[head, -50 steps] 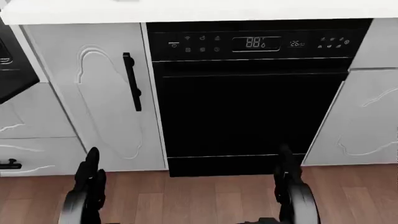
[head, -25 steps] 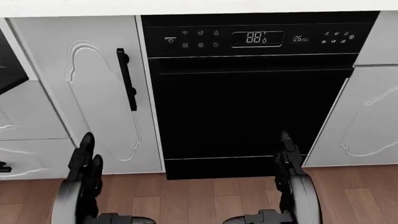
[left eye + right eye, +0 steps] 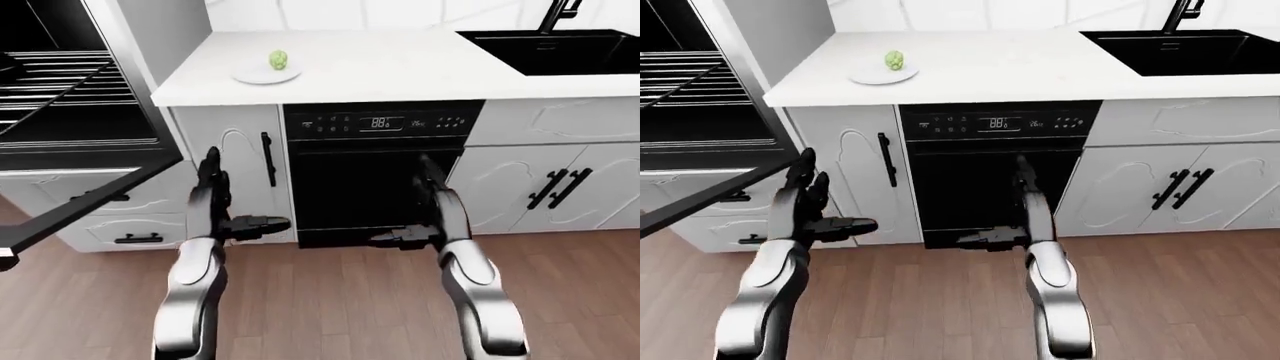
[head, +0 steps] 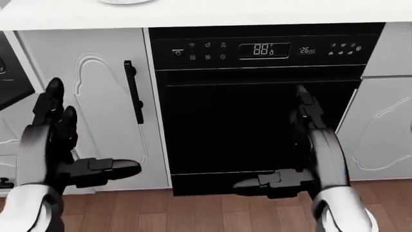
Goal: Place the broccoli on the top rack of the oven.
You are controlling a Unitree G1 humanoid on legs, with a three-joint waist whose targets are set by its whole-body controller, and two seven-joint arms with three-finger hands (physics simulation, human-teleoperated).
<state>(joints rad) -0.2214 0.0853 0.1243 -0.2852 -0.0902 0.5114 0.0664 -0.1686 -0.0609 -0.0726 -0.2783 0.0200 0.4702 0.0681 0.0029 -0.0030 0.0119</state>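
Both hands were empty, fingers spread: left hand point(image 3: 213, 196), right hand point(image 3: 432, 202). The broccoli point(image 3: 278, 58) sat on its plate point(image 3: 262, 75), well above them; reaching it looked best done by raising the left hand over the counter point(image 3: 400, 71) edge first.

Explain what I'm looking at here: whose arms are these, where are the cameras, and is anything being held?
These are simulator renders from three cameras on a humanoid robot's head, looking out over its own arms. The two wide pictures are its left and right eyes; the closer one is the head camera, tilted down. The left hand and right hand are raised with fingers spread, and both are empty. Ahead is a white counter carrying a plate with the green broccoli on it, and a black sink at the right. Below the counter sits a black appliance with a lit display. At the far left the oven stands open, its wire racks showing.
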